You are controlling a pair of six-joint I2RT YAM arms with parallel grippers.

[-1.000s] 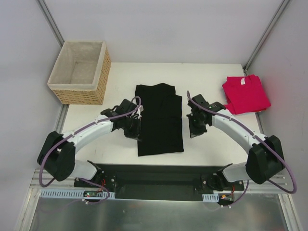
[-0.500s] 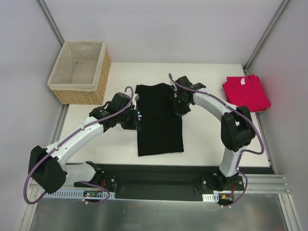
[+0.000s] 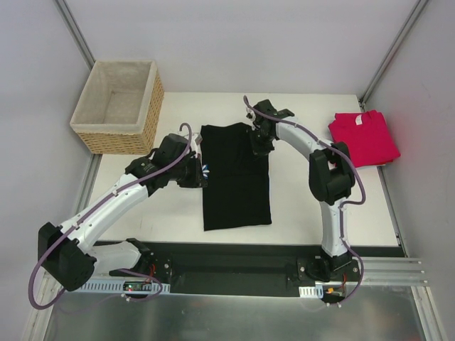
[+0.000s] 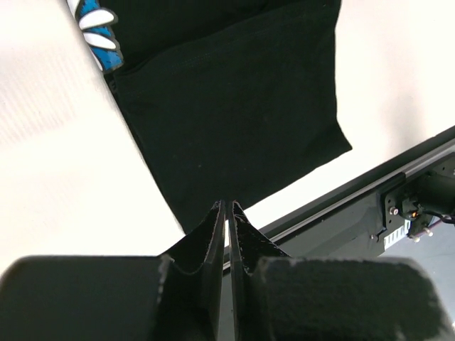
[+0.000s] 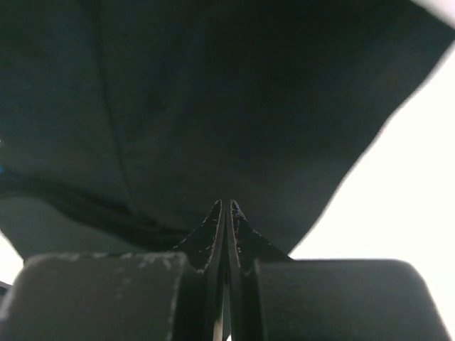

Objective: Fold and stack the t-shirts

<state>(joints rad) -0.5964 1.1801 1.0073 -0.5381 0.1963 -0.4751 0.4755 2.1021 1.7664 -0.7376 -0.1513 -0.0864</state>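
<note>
The black t-shirt (image 3: 236,185) lies folded in a long strip at the middle of the table, and a bit of its blue and white print (image 3: 205,170) peeks out at the left edge. My left gripper (image 3: 200,175) is at that left edge, shut, with nothing seen between its fingertips (image 4: 227,207). My right gripper (image 3: 257,144) is over the shirt's far right corner, shut, with its tips (image 5: 226,206) just above the black cloth (image 5: 213,92). The pinkish-red t-shirt (image 3: 362,138) lies folded at the table's far right.
A wicker basket (image 3: 151,106) with pale lining stands at the far left corner, on the table top. The black front rail (image 4: 398,185) runs along the near edge. Bare white table (image 3: 313,199) lies between the two shirts.
My right arm has swung from the right of the black shirt to its far right corner. My left gripper has moved farther up the left edge, where the blue print now shows.
</note>
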